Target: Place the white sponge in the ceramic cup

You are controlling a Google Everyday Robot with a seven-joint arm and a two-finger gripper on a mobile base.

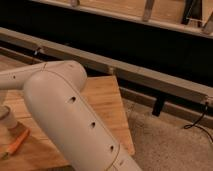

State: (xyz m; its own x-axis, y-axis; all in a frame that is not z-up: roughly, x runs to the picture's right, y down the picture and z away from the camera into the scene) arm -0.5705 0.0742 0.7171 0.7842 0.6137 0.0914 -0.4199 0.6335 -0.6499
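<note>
Across the wooden table (107,97), the arm (65,115) reaches with gripper and sponge out of view — its grip state cannot be told — so a blind placement may miss.

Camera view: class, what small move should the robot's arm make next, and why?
Probably ease the arm back or up to uncover the wooden table. The arm hides much of the tabletop, and the end effector is out of view, past the left edge. The white sponge cannot be made out. An orange object and the ceramic cup are in sight.

Claw unseen; arm (65,120) blocking table (107,100).
</note>
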